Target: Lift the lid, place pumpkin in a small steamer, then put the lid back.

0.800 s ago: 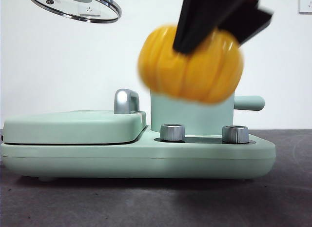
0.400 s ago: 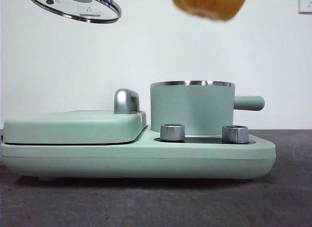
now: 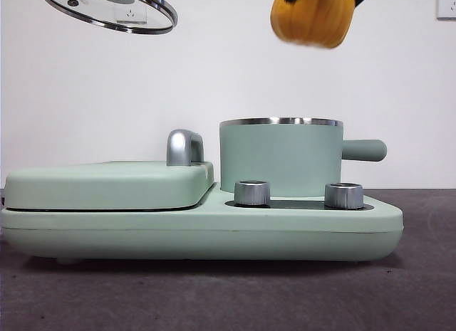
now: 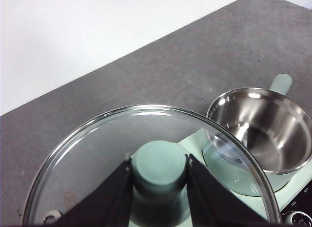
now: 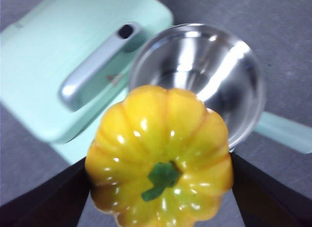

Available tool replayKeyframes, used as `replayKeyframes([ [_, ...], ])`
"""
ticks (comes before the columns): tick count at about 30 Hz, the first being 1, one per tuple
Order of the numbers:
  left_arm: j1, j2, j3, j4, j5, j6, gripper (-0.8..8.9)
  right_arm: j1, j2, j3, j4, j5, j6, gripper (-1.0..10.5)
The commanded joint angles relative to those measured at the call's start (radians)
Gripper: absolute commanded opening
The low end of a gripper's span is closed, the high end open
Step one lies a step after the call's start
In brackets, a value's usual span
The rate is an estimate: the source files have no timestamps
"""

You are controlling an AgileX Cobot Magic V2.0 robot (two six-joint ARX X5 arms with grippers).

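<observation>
Right gripper [image 5: 158,188]: fingers pinching the pumpkin [image 5: 158,158] by its sides, held high above the open small steamer [image 3: 281,156]; left gripper [image 4: 159,175]: fingers clamped on the knob of the lid [image 4: 146,163], held aloft, apart from the steamer; steamer seated on its base on the surface [image 3: 214,295].

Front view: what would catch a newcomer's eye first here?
The glossy yellow-orange ribbed pumpkin, held aloft by the right tool above the open mint-green cylindrical pot. Then the round clear glass lid, gripped by its knob in the left tool, high at upper left.
</observation>
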Motion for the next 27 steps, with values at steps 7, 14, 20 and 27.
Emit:
replayKeyframes([
  [7,-0.002,-0.005,0.031,0.034,0.002,0.006,0.15,-0.065,0.233,0.149,0.011,-0.008,-0.089,2.9],
  [14,-0.002,-0.005,0.031,0.034,0.002,0.006,0.15,-0.084,0.351,0.2,0.027,-0.008,-0.132,2.9],
  [20,-0.002,-0.005,0.031,0.034,0.002,0.006,0.15,-0.093,0.406,0.2,0.053,-0.008,-0.143,2.9],
  [27,-0.002,-0.005,0.031,0.034,0.002,0.006,0.15,-0.1,0.451,0.2,0.061,-0.027,-0.147,2.9],
])
